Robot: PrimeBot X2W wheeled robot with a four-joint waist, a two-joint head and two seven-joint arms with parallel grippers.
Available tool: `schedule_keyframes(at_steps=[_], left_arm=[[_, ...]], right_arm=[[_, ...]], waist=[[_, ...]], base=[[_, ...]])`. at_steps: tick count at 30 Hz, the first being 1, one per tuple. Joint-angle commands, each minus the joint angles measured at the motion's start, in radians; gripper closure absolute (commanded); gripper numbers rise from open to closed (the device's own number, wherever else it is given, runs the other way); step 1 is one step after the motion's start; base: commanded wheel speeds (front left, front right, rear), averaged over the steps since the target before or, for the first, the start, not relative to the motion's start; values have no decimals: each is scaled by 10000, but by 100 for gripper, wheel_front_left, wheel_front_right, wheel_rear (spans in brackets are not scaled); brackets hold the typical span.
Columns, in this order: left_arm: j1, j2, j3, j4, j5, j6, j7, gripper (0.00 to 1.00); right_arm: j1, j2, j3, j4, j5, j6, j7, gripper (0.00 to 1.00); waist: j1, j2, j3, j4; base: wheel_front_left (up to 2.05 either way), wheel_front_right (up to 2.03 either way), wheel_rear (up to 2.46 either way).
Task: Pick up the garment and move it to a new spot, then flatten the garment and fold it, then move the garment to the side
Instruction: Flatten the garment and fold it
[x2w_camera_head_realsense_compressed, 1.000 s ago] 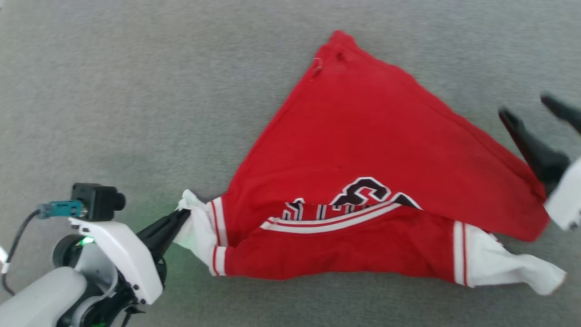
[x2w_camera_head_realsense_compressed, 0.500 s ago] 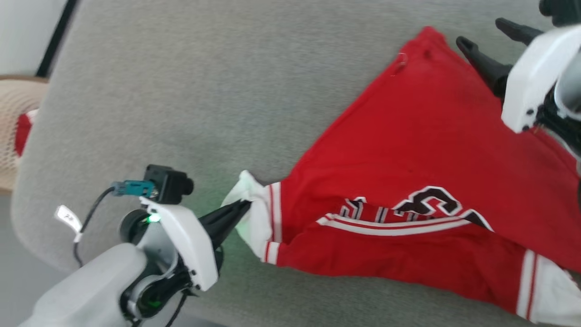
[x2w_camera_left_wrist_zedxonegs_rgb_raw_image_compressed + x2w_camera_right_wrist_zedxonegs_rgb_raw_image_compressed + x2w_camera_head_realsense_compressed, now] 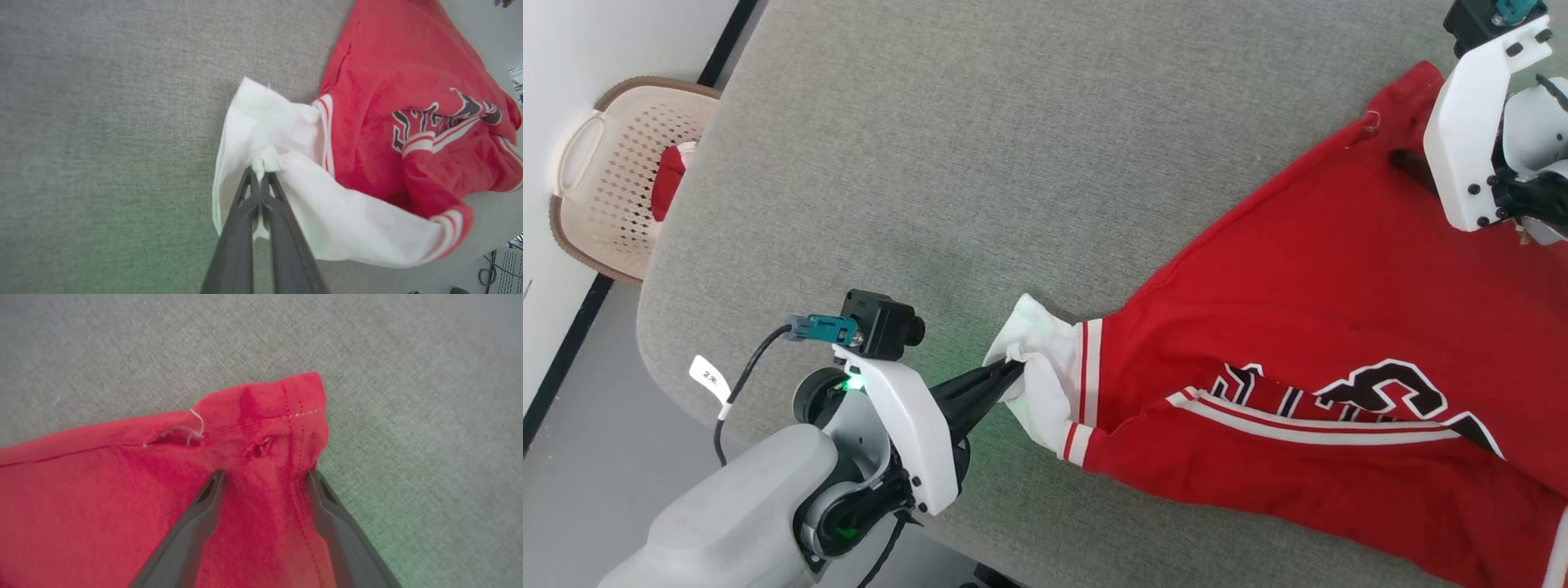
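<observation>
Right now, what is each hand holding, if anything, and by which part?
The left hand is shut on the red soft jersey shirt, pinching its white sleeve. The right hand is open astride the red hem corner, holding nothing.

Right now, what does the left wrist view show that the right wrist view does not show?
Left wrist view, not the right: the left gripper shut on the white sleeve, and the black-and-white print with striped trim below it. Right wrist view, not the left: the right gripper open, its fingers spread across a red hem corner, with a small hole and a loose white thread just beyond them. Both: the red shirt lying on the grey surface.
</observation>
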Motion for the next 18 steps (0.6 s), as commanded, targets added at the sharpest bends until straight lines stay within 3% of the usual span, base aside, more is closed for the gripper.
schedule_keyframes(at_steps=[1,3,5,6,10,18], left_arm=[[-156,-58,-1,70,39,-82,-47,100],[-191,-100,-21,177,28,-117,-51,100],[-247,-133,-15,269,-4,-163,-34,100],[-280,-126,-7,318,-20,-194,-12,100],[-495,90,141,484,-72,-246,57,100],[-1411,1334,590,154,141,-7,664,100]], right_arm=[[762,-87,588,649,63,-1,514,0],[833,-192,915,924,256,-1,777,0],[781,-286,1093,1104,461,-2,832,96],[694,-331,1116,1114,544,-2,745,100],[79,-367,1014,935,772,-11,32,100],[-818,-618,849,-21,1228,-11,-1196,100]], waist=[[0,-1,3,19],[0,-1,8,33],[0,-1,20,28],[0,-1,22,13],[0,-1,-3,-197],[0,-1,-342,-1049]], base=[[0,0,0],[0,0,0],[0,0,0],[0,0,0],[0,0,0],[0,0,0]])
